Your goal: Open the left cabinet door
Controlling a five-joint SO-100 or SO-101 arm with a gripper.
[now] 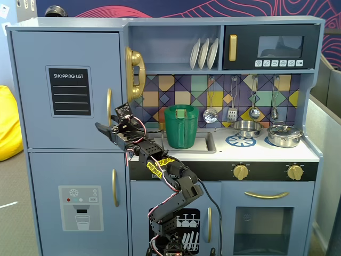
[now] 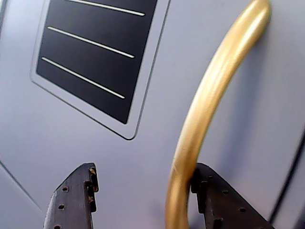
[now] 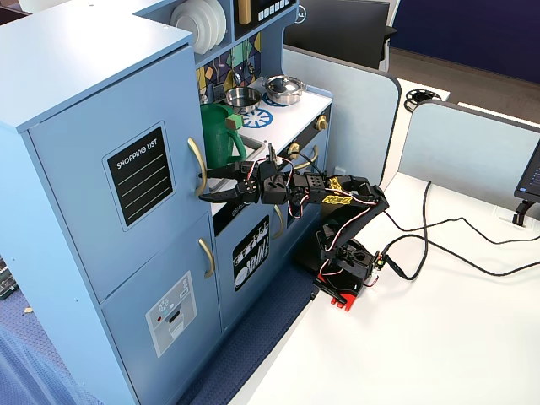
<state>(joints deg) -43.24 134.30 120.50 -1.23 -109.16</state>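
**Handle engagement: left cabinet door, pull step**

Position of parts, left to right in the wrist view. The left cabinet door (image 2: 95, 157) fills the picture; its black "SHOPPING LIST" chalkboard panel (image 2: 95, 52) sits toward 10 o'clock. The gripper (image 2: 143, 191) enters from 6 o'clock with its jaws spread apart: one finger shows at 7 o'clock, clear of the door face, and the other at 5 o'clock, just behind the gold bar handle (image 2: 209, 95). The handle's lower curve passes between the two fingers, close against the 5 o'clock one. Nothing is clamped at this point.

In a fixed view, the left cabinet door (image 1: 66, 85) appears flush with the cabinet, and the gripper (image 1: 104, 128) meets the gold bar handle (image 1: 108, 106) near its lower end. In another fixed view, the gripper (image 3: 207, 186) straddles the handle (image 3: 198, 164) from 3 o'clock.

Procedure (judgement):
1. Centre the handle between the fingers before closing; it currently lies off-centre.
2. Close firmly on the bar, not on its curved foot, where the fingers may slip.
3. Pull along an arc about the hinge, presumably on the far edge from the handle. A straight pull risks the fingers sliding off.
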